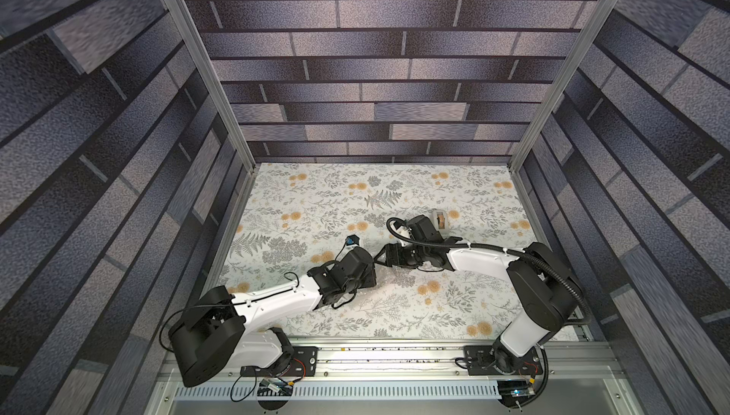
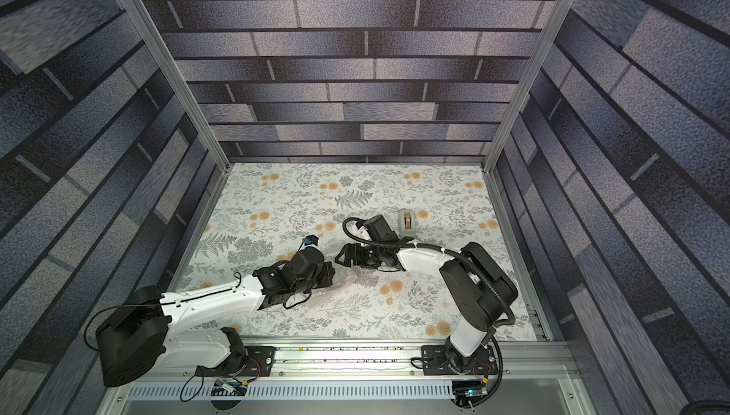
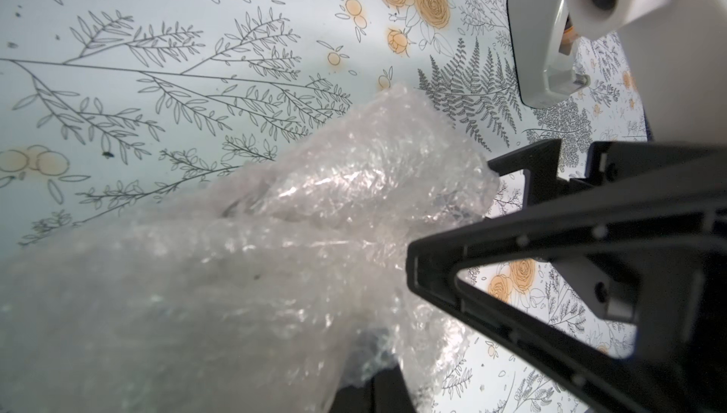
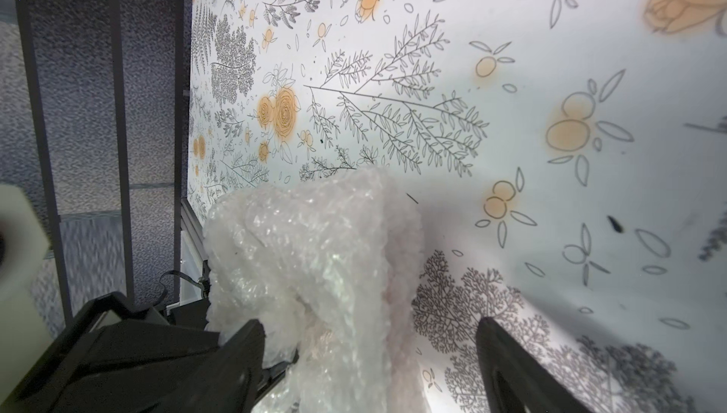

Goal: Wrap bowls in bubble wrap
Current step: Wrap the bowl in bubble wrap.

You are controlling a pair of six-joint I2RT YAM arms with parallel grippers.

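Clamping one bubble wrap (image 3: 314, 202) — left gripper (image 1: 373, 272); right gripper (image 4: 368, 328) jaws apart around it; one tape dispenser (image 3: 539, 49).

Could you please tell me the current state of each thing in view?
bubble wrap: crumpled into a raised bundle
left gripper: shut on the bubble wrap
right gripper: open, jaws astride the bundle
tape dispenser: resting on the tablecloth, untouched
bowl: not visible
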